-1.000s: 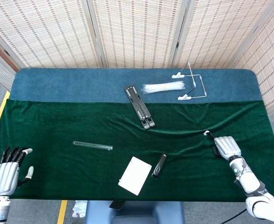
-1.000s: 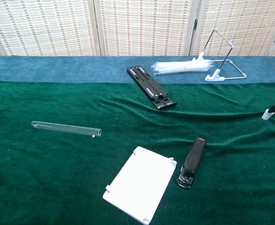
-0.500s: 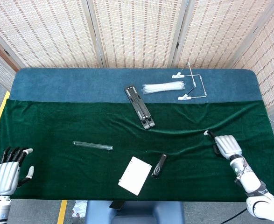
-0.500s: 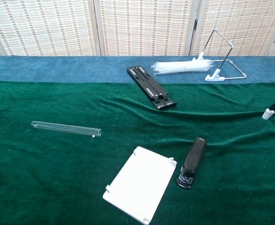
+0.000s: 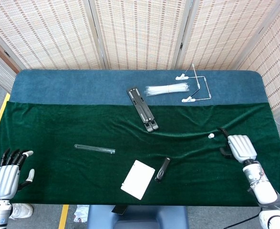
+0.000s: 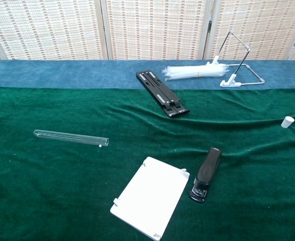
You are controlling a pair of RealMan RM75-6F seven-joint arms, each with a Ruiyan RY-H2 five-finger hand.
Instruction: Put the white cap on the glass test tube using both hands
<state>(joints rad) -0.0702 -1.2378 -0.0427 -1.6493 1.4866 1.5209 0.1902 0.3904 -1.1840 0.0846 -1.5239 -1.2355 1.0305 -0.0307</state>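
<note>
- Desk [image 5: 58, 129]: covered with green cloth at the front and blue cloth along the back.
- Tube [image 5: 94, 149]: lies flat on the green cloth, left of centre, with nothing touching it. Also seen in the chest view [image 6: 71, 137].
- Cap [image 5: 211, 136]: sits on the green cloth at the right, free of both hands. Chest view shows it near the right edge [image 6: 287, 122].
- Right hand [image 5: 241, 147]: just beside the cap, to its right, not touching it. Its fingers [image 5: 222, 130] are apart and hold nothing.
- Left hand [image 5: 8, 175]: at the front left corner of the desk, well apart from the tube. Fingers spread, holding nothing.
- White plate [image 5: 138, 179]: lies flat near the front edge, centre.
- Stapler [image 5: 163, 169]: just beside the plate, to its right.
- Black folded stand [image 5: 142, 109]: lies across the line where the two cloths meet.
- Clear bundle [image 5: 167, 89] and wire stand [image 5: 197, 88]: on the blue cloth, touching or nearly so.
</note>
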